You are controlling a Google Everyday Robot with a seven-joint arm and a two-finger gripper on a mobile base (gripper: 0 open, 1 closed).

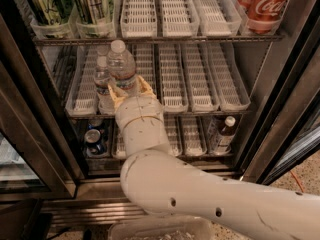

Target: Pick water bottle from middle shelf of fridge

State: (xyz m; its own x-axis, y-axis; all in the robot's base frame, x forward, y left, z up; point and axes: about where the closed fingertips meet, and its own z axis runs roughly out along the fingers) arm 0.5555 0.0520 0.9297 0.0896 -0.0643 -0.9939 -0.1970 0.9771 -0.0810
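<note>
The fridge [280, 99] stands open in the camera view. Its middle shelf [210, 86] carries long white slotted lane trays. A clear ribbed water bottle [122, 66] with a white cap and white label band stands upright over the second lane from the left. My gripper [131, 90] is at the shelf's front edge, its yellowish fingers [116, 92] closed on either side of the bottle's lower body. A second water bottle [102, 79] stands just left and behind it. My white arm [200, 194] reaches in from the lower right.
Green cans [47, 4] fill the top shelf's left lanes and red Coca-Cola cans [265, 4] its right. On the bottom shelf are dark cans [94, 140] at left and a small dark-liquid bottle [224, 133] at right. The door frame [30, 134] flanks the left.
</note>
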